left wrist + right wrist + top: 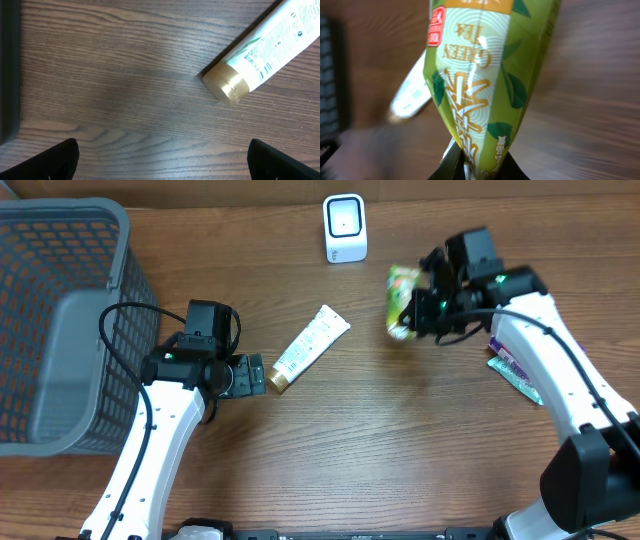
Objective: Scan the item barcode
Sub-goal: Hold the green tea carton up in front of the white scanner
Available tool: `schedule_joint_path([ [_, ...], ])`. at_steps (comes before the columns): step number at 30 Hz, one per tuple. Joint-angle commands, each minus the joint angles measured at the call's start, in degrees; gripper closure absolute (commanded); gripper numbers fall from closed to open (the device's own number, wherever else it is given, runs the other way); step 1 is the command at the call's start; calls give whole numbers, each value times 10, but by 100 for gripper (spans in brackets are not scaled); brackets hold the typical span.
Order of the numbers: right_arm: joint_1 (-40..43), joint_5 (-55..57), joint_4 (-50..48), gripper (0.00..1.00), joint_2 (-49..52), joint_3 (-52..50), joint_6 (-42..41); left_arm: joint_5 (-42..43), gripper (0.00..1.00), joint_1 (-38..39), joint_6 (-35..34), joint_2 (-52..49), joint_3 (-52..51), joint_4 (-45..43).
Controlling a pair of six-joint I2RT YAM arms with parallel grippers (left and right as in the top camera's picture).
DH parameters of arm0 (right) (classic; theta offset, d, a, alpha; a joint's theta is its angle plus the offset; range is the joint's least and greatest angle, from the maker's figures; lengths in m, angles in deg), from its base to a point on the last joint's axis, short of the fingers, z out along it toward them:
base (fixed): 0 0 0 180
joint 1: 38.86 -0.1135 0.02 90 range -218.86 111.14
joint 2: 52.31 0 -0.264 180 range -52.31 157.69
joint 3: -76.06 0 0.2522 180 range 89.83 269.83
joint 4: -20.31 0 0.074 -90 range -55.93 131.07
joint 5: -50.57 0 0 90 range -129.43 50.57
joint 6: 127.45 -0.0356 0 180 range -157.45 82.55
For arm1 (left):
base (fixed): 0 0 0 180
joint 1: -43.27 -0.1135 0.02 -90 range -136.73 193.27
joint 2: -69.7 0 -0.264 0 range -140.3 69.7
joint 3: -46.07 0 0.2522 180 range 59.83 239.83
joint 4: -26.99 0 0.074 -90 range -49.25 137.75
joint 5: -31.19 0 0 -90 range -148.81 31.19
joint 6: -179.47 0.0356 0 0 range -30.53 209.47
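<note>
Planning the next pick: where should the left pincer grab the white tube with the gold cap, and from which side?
Take the white tube across its mid-body, coming down from above. It lies flat and diagonal, gold cap toward the open left pincer; the round cap would likely slip.

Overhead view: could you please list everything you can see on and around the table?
basket: one, grey mesh, far left
scanner: one, white, top centre
tube: one, white with gold cap, centre, lying flat
green tea packet: one, green, right of centre
flat packet: one, teal and purple, far right
table: one, brown wood
left gripper: one, black, open, by the tube's cap
right gripper: one, black, holding the green tea packet
</note>
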Motion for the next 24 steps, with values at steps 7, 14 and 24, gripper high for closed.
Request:
schedule_joint_path([
  [7,-100,502,-25,96,35,272,142,-5,0,4,-8,-2,-2,-3],
  [14,-160,714,-288,96,186,272,400,-5,0,4,-8,-2,-2,-3],
  [24,-147,661,-474,96,325,271,713,-5,0,4,-8,-2,-2,-3],
])
